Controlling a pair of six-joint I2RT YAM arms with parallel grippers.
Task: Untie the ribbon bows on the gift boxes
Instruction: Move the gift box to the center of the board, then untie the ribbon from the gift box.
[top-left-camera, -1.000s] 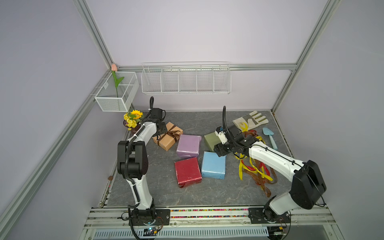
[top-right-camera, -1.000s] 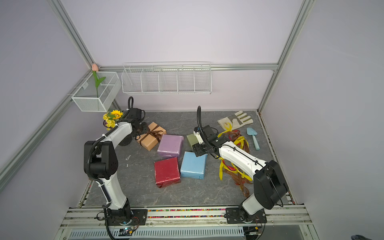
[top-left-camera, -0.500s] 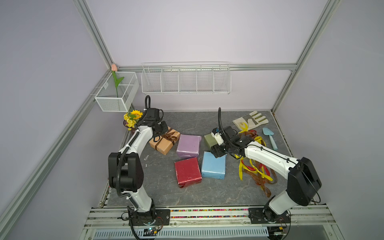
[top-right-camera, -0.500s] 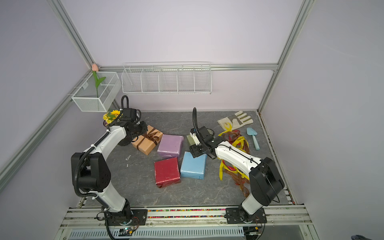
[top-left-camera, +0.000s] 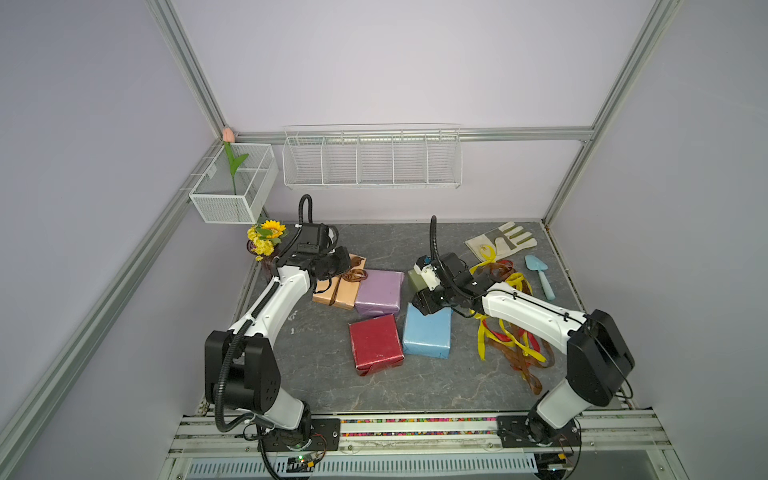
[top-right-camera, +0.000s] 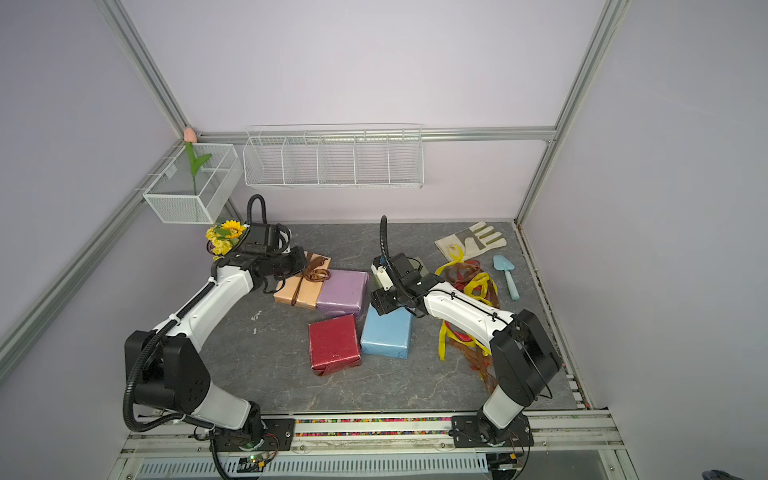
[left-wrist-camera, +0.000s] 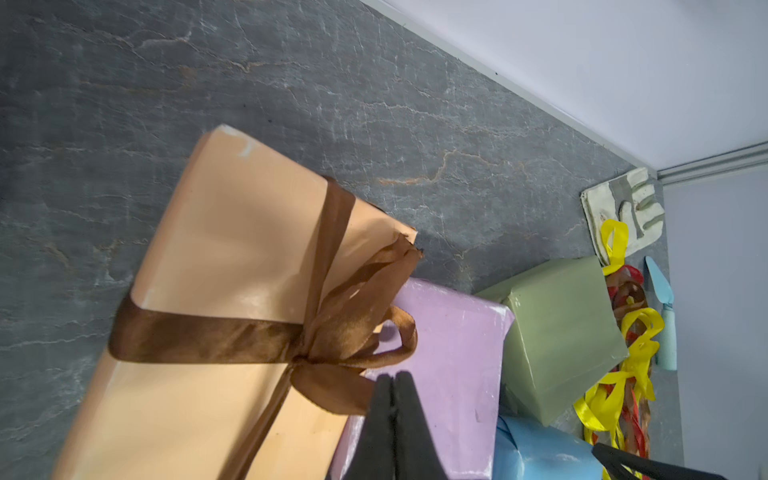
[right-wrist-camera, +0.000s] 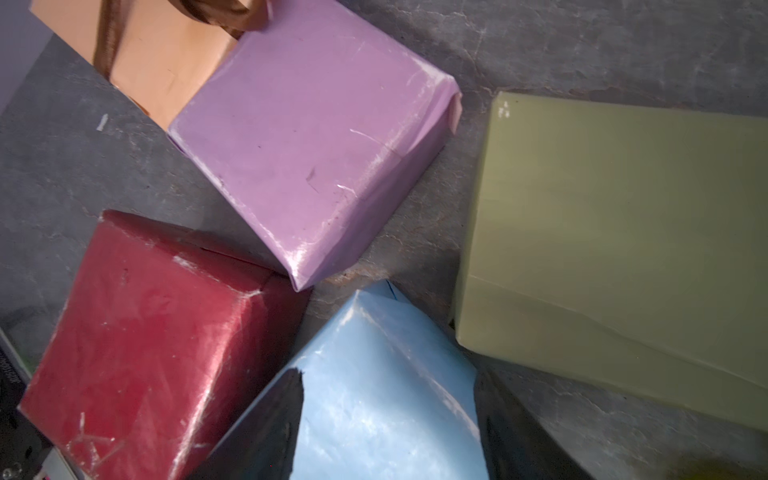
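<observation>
My left gripper (left-wrist-camera: 392, 388), shut, holds the brown bow (left-wrist-camera: 353, 328); right gripper (right-wrist-camera: 388, 378), spread, straddles the blue box (right-wrist-camera: 386, 432).

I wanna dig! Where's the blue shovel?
In both top views the blue shovel lies far right on the table, beside the loose ribbons, near the glove.

In a top view the right arm's wrist covers most of the olive green box (top-left-camera: 417, 281), and the arm hides the middle of the loose ribbons (top-left-camera: 505, 338). In the right wrist view the picture's edge cuts off the tan-orange box (right-wrist-camera: 166, 62) and its brown bow (right-wrist-camera: 224, 10). There the light blue box (right-wrist-camera: 374, 436) runs out of frame between the dark, blurred jaws of the right gripper (right-wrist-camera: 388, 372).
</observation>
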